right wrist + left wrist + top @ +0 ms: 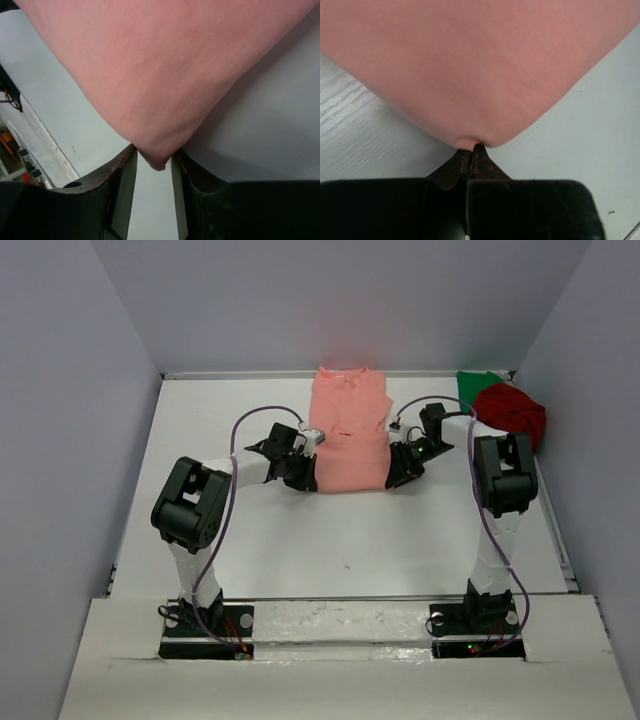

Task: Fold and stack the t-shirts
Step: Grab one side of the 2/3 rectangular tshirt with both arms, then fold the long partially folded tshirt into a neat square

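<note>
1. the green cloth t-shirt is mostly hidden behind the crumpled dark red cloth t-shirt in the far right corner.
2. white table, plain grey walls.
3. three shirts, two claws. the salmon-pink cloth t-shirt lies far-centre. the left claw pinches one near corner, and the right claw stands apart around the other.

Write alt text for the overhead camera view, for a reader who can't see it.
A salmon-pink t-shirt lies at the far middle of a white table, with the left gripper and right gripper at its two near corners. A green t-shirt and a crumpled dark red t-shirt sit in the far right corner.
</note>
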`<state>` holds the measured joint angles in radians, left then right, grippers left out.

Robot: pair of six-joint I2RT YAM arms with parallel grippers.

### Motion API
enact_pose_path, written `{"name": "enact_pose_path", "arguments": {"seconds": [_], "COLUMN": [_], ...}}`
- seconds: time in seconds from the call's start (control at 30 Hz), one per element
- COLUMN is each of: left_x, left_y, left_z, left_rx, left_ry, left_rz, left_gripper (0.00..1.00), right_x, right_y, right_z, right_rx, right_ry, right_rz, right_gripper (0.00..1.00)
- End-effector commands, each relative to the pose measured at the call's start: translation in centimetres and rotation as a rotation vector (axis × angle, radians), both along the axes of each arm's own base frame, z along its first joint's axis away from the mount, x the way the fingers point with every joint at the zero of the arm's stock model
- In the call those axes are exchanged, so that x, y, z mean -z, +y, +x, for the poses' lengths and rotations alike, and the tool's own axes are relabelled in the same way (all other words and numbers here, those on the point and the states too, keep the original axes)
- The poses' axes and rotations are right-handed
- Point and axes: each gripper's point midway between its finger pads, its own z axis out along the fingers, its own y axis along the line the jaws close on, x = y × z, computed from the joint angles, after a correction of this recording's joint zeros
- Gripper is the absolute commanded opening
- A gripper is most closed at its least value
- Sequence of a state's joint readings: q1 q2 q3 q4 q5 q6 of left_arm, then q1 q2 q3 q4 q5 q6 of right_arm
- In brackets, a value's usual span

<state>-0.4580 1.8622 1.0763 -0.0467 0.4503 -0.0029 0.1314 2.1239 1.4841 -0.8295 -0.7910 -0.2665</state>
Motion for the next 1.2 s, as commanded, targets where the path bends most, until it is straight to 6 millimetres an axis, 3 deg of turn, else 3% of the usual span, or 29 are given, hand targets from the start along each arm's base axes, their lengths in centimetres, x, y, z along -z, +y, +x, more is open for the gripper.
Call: {"name": "enact_pose_path", "arguments": {"seconds": [0.0,0.17,0.37,0.63,0.83,1.03,1.17], "left_x": [3.7,3.5,2.8,0.9,-1.8,-2.1,-4.3], "left_y": [3.0,3.0,2.5,2.1,1.6,2.2,1.8], "left_z": [-2.8,-2.8,-2.7,-3.2,-3.7,-7.0,-7.6], "left_rx": [-0.005,-0.006,0.026,0.076,0.148,0.27,0.312], "left_ry": [0.099,0.095,0.086,0.037,-0.025,0.036,0.009], "left_rz": [0.161,0.161,0.142,0.1,0.051,0.046,0.004], "left_gripper": [0.0,0.0,0.0,0.0,0.0,0.0,0.0], "right_x": [1.0,1.2,0.6,-1.2,-3.1,-5.3,-6.4], "right_y": [0.0,-0.3,-0.7,-0.8,-1.2,-1.8,-2.3], "right_z": [0.3,0.1,-0.1,-0.6,-1.8,-3.2,-4.0], "right_rx": [-0.02,-0.02,-0.022,-0.028,-0.038,-0.051,-0.064], "right_ry": [-0.009,-0.01,-0.021,-0.043,-0.072,-0.114,-0.142], "right_rz": [-0.03,-0.049,-0.069,-0.072,-0.082,-0.095,-0.118], "right_gripper": [0.34,0.29,0.01,0.0,0.0,0.0,0.0]}}
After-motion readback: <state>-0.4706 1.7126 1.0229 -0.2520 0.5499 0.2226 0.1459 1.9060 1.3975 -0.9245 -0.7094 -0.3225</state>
